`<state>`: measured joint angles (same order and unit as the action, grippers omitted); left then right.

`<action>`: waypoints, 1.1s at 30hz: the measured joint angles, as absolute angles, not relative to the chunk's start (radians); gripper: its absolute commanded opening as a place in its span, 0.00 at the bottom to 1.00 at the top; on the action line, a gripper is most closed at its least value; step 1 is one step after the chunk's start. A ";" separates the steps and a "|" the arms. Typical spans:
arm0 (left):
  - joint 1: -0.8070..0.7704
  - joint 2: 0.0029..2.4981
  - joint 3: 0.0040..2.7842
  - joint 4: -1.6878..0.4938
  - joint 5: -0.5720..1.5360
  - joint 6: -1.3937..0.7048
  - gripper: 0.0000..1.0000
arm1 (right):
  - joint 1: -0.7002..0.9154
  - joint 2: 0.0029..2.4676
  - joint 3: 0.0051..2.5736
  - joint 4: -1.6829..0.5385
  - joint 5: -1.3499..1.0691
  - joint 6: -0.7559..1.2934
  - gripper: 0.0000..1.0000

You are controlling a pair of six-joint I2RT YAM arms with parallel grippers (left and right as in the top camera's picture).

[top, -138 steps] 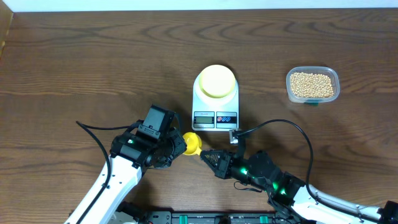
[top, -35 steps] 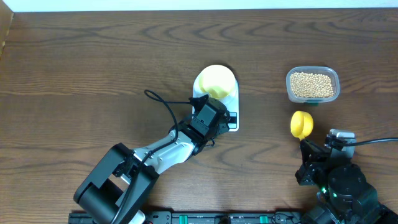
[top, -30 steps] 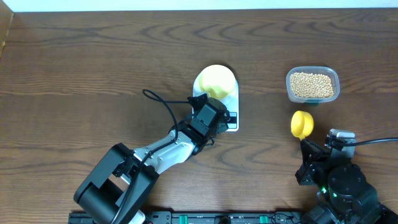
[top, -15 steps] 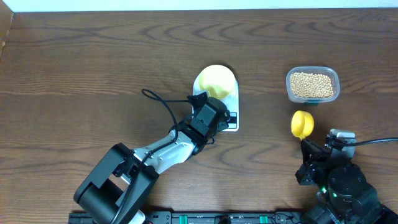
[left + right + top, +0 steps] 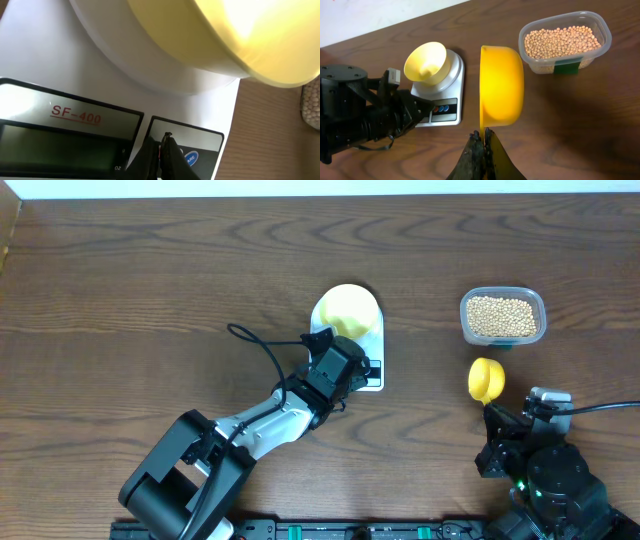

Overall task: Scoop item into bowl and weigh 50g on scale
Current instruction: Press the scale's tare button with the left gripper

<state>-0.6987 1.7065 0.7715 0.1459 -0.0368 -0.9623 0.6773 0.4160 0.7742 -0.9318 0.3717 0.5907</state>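
Observation:
The white scale [image 5: 371,340] carries the empty pale-yellow bowl [image 5: 346,310]. My left gripper [image 5: 362,370] is shut and empty, its tips on the scale's button panel [image 5: 192,142], beside the blank display [image 5: 60,142]; the bowl [image 5: 235,30] looms above. My right gripper [image 5: 492,412] is shut on the handle of a bright yellow scoop [image 5: 485,379], held empty on its side above the table, just below the clear tub of tan beans [image 5: 502,316]. In the right wrist view the scoop [image 5: 501,85] sits between the scale [image 5: 451,100] and the tub of beans [image 5: 564,41].
The dark wood table [image 5: 150,290] stretches to the left and back. A black cable [image 5: 260,345] loops from the left arm. The right arm's base [image 5: 545,480] sits at the front right edge.
Since 4.6 s ago the scoop went from the left gripper to the right, which carried it below the tub; the left gripper moved onto the scale's buttons. Over the last second nothing moved.

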 measured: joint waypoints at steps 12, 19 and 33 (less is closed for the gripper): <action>-0.704 1.726 0.772 0.158 -0.036 -0.999 0.07 | 0.677 0.416 0.775 -0.932 0.372 0.591 0.01; -0.704 1.726 0.772 0.150 -0.028 -0.999 0.07 | 0.677 0.416 0.774 -0.932 0.372 0.591 0.01; -0.704 1.726 0.777 0.136 -0.017 -0.999 0.07 | 0.677 0.416 0.774 -0.932 0.372 0.591 0.01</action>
<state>-0.7040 1.7264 0.7769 0.1356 -0.0170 -0.9989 0.6773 0.4160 0.7742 -0.9318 0.3717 0.5907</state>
